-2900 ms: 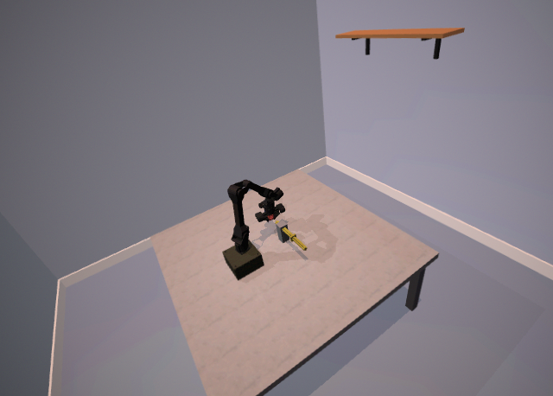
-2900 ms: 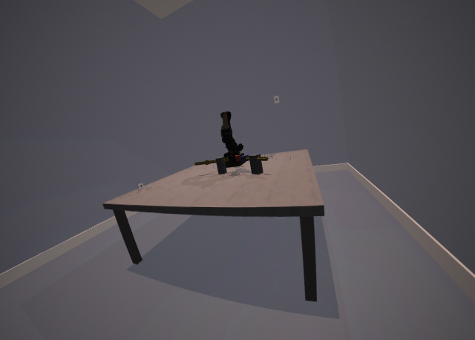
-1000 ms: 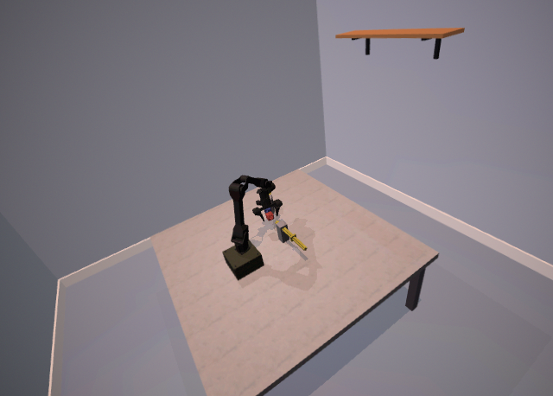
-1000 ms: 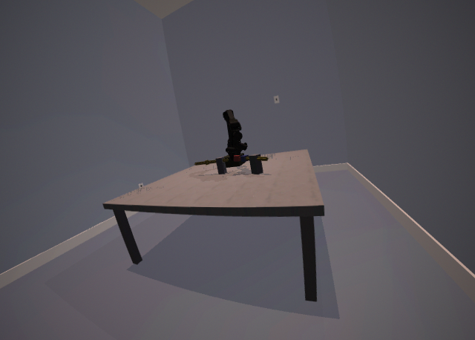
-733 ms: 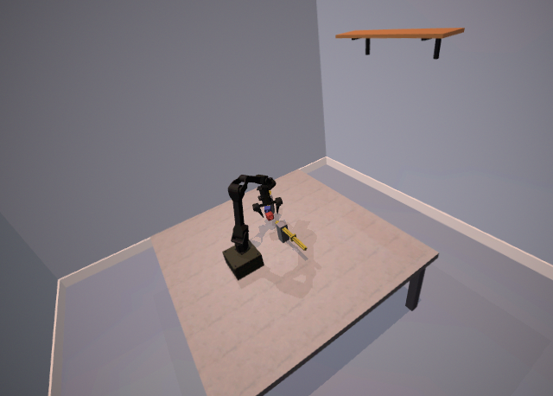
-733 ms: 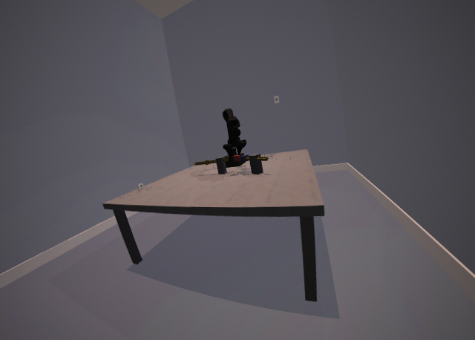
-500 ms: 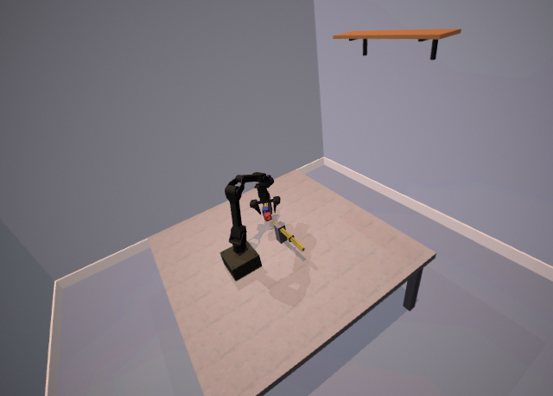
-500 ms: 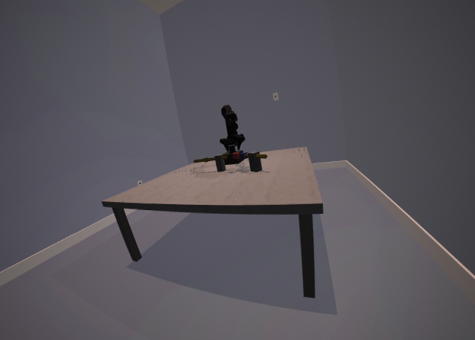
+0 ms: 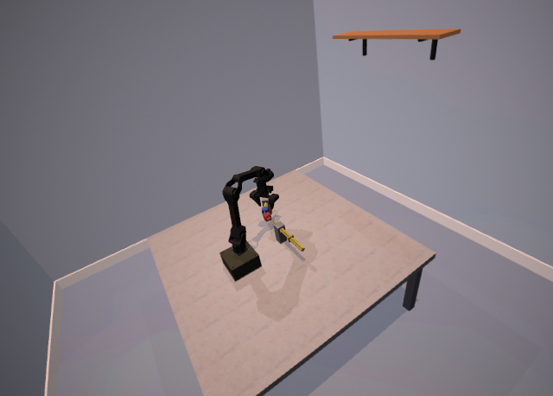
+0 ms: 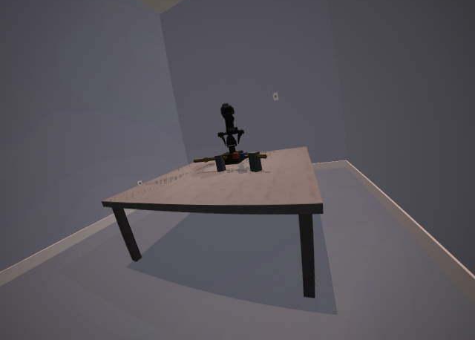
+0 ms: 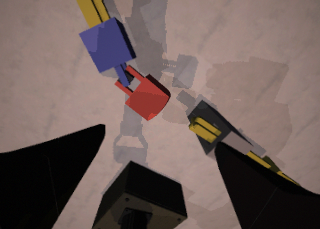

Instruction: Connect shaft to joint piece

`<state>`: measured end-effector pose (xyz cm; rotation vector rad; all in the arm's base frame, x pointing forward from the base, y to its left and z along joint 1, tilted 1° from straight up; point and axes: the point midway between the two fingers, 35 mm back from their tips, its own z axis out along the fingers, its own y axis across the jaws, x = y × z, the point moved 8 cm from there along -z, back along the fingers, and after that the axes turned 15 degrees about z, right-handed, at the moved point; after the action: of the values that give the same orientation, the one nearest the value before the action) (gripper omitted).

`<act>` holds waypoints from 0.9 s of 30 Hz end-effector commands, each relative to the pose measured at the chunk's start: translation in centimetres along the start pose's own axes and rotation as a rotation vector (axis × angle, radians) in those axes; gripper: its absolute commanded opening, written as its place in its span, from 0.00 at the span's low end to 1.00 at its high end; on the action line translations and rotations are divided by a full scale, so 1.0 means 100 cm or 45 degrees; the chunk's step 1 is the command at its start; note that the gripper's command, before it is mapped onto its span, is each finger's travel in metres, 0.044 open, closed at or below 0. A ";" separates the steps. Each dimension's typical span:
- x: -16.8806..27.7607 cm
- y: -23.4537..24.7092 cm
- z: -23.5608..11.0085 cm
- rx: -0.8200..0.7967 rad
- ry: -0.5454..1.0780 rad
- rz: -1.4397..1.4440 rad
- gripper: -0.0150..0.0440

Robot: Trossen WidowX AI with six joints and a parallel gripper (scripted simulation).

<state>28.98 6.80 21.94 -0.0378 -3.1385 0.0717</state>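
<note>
The red joint piece (image 9: 267, 216) (image 10: 235, 155) (image 11: 148, 99) hangs by its prongs on the blue hub (image 9: 264, 209) (image 10: 242, 155) (image 11: 106, 45) of the first yellow shaft (image 10: 264, 156) (image 11: 90, 6). Its far end faces roughly toward the second yellow shaft (image 9: 292, 239) (image 10: 202, 159); its opening is not visible in the wrist view. A gap separates it from that shaft's near end, which pokes out of the second grey block (image 9: 280, 234) (image 10: 220, 163) (image 11: 204, 111). My gripper (image 10: 231, 142) (image 11: 161, 138) is open and empty, above the joint piece and touching nothing that I can see.
The first shaft's grey block (image 10: 254, 162) stands on the table (image 9: 357, 266) (image 10: 283, 186). The arm's dark base (image 9: 240, 262) is near the blocks and also shows low in the wrist view. An orange shelf (image 9: 397, 34) is high on the wall.
</note>
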 end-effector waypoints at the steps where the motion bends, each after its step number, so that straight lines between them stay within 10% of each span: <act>1: 0.002 -0.003 -0.016 -0.032 -0.020 0.161 1.00; 15: 0.011 -0.012 -0.045 -0.091 -0.022 0.567 1.00; 27: 0.024 -0.071 -0.004 -0.079 -0.023 0.592 1.00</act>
<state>26.61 -0.17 22.75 -0.7611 -3.0666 -0.0277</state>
